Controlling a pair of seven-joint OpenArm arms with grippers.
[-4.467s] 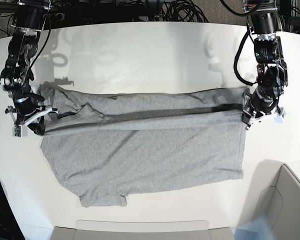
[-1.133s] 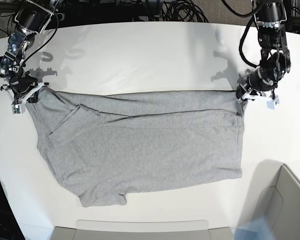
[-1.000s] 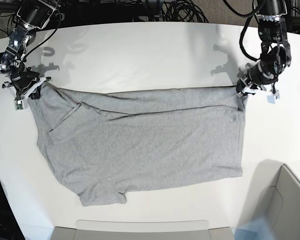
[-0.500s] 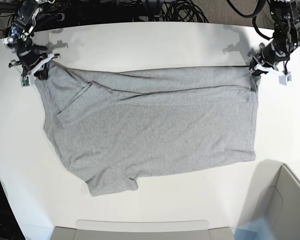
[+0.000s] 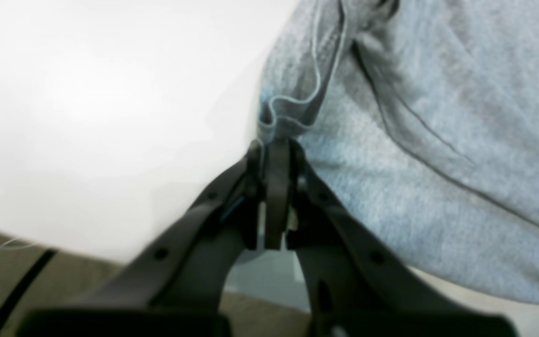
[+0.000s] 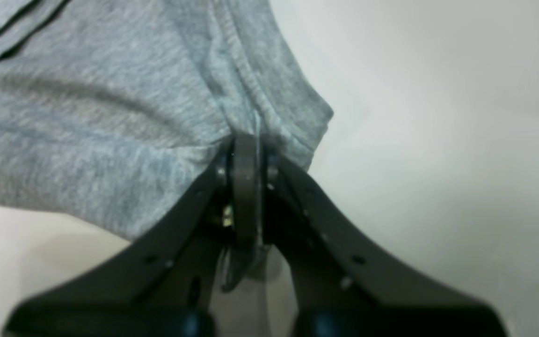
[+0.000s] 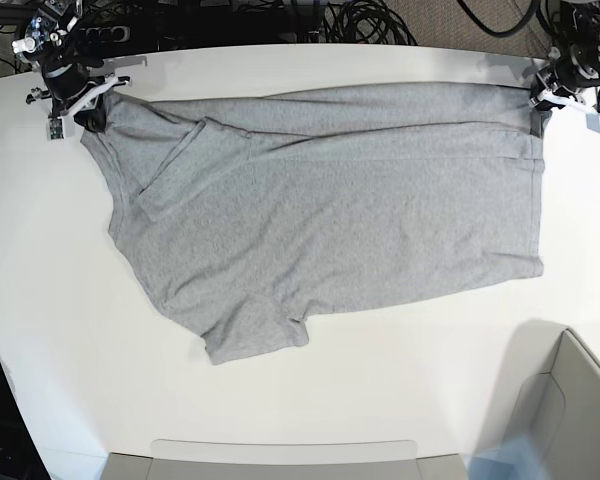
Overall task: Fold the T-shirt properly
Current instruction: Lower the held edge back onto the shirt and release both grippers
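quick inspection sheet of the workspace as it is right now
surface: white table, bare around the garment
job's things: grey T-shirt spread flat, far edge folded over, no lettering showing
clutter: nothing seen
grippers: left pincer shut on one far corner of the shirt; right pincer shut on the other
cables: black cables bundled beyond the far table edge
surroundings: grey bin at the near corner on the left arm's side

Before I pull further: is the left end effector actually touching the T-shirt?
Touching. The left wrist view shows the left end effector shut on the T-shirt hem.
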